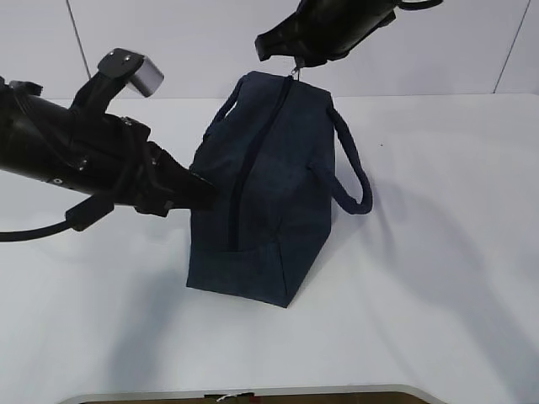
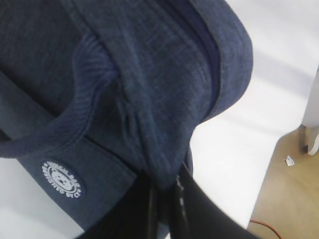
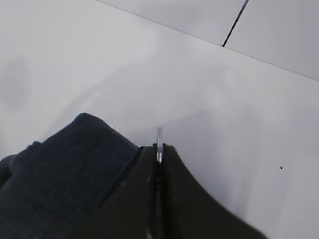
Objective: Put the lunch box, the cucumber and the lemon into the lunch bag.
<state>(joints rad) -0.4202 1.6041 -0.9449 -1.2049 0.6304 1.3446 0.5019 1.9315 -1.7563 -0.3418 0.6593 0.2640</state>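
Observation:
The dark navy lunch bag (image 1: 265, 185) stands on the white table, its top zipper (image 1: 240, 181) closed along its length. My left gripper (image 1: 206, 192) is shut on a fold of the bag's fabric (image 2: 167, 172) at its left side. My right gripper (image 1: 295, 61) is at the bag's far end, shut on the zipper's metal ring pull (image 3: 159, 139). The lunch box, the cucumber and the lemon are out of view.
The bag's two looped handles hang at its sides, one on the right (image 1: 354, 164) and one on the left (image 1: 221, 118). A round white logo patch (image 2: 62, 178) sits on the bag's side. The table's front edge (image 1: 253, 391) is near.

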